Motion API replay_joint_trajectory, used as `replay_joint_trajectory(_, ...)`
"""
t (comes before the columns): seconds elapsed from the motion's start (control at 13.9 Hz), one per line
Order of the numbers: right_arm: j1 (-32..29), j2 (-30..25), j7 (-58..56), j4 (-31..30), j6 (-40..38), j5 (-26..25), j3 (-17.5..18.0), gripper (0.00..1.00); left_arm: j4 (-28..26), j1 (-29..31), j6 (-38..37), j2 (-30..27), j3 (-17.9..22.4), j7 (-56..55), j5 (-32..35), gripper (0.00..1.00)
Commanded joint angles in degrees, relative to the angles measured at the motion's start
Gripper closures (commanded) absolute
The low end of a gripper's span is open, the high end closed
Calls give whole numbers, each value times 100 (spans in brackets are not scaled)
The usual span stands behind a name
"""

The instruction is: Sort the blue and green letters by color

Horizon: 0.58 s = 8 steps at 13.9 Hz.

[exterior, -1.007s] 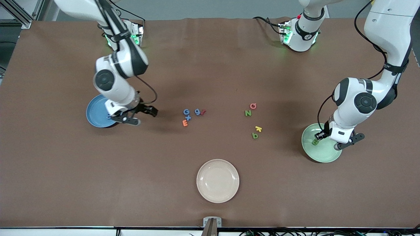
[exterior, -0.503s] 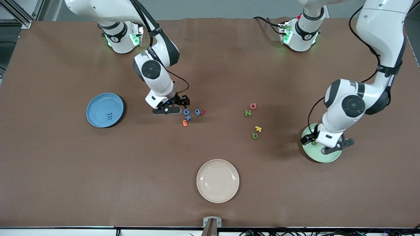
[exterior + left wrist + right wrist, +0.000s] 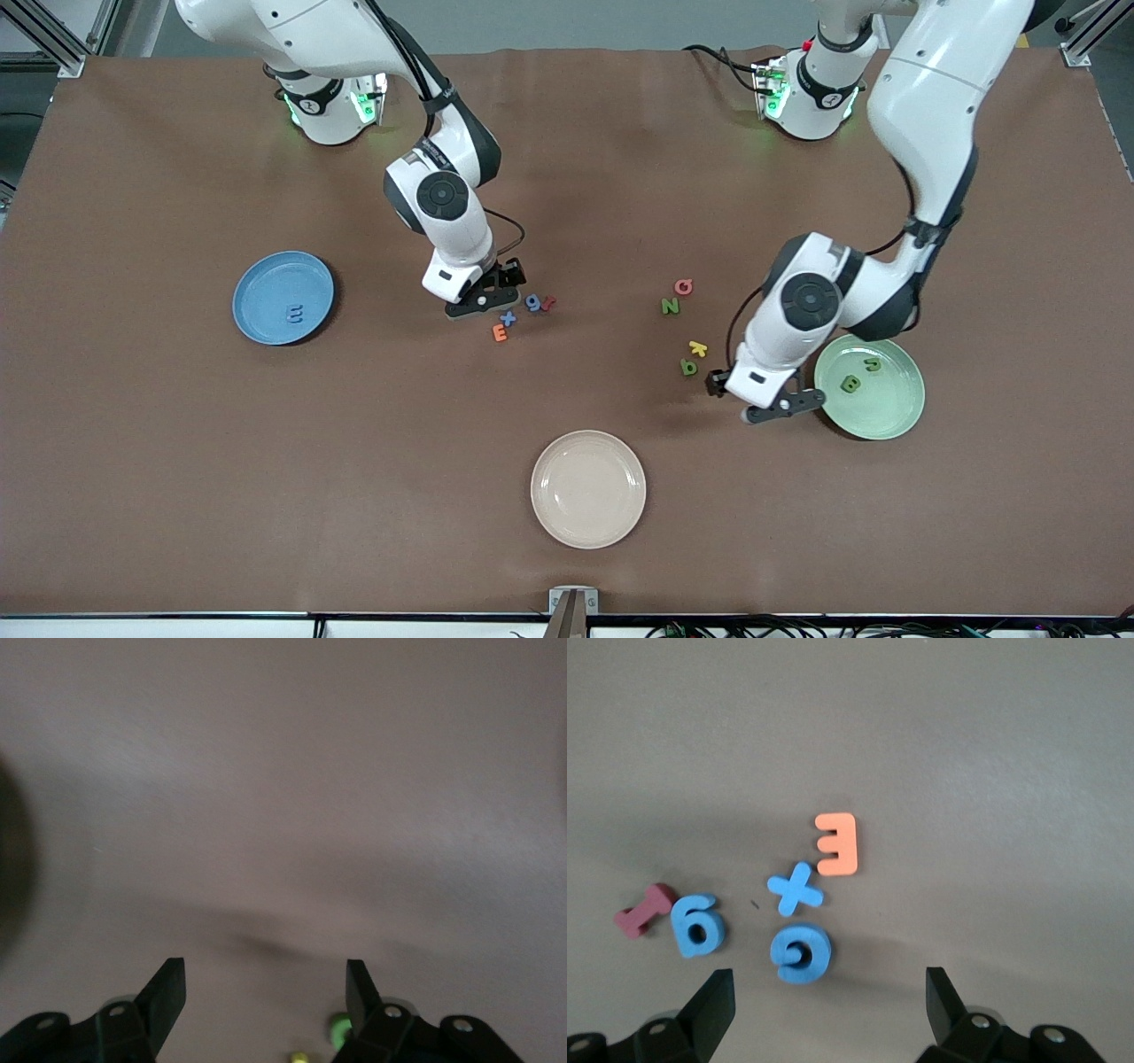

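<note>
My right gripper [image 3: 487, 295] hangs open, low over the blue cluster. In the right wrist view the blue G [image 3: 801, 953] lies just ahead of the right gripper [image 3: 828, 1005], with the blue x [image 3: 796, 889] and blue g [image 3: 697, 924] past it. The G is hidden in the front view; the x [image 3: 508, 318] and g [image 3: 532, 303] show. A blue E [image 3: 296, 313] lies in the blue plate [image 3: 266, 288]. Green B [image 3: 850, 384] and u [image 3: 873, 363] lie in the green plate [image 3: 890, 409]. My left gripper [image 3: 751, 396] is open between that plate and the green b [image 3: 688, 366]. Green N [image 3: 670, 307] lies farther from the camera.
An orange E [image 3: 500, 333] and a dark red letter [image 3: 548, 303] lie among the blue letters. A pink Q [image 3: 683, 286] sits by the N and a yellow k [image 3: 698, 348] by the b. A beige plate [image 3: 588, 489] stands near the front edge.
My right gripper swung from the blue plate to the blue cluster. My left gripper opened, left the B in the green plate and moved off toward the green b.
</note>
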Motion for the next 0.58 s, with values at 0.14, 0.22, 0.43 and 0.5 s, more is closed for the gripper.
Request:
replay_joint_trajectory(0.14, 205, 408, -12, 421, -6, -117, -87, 11, 185, -378, -45, 359, 16, -397, 90, 28)
replay_joint_trajectory(0.22, 205, 426, -12, 421, -6, -117, -87, 13, 185, -413, -45, 395, 16, -562, 99, 29)
replay_joint_trajectory(0.43, 214, 461, -12, 403, -6, -117, -95, 17, 158, -501, -45, 500, 16, -740, 108, 34)
replay_joint_trajectory(0.5, 223, 479, -4, 395, -6, -117, -95, 18, 167, -527, -10, 553, 16, -740, 108, 36)
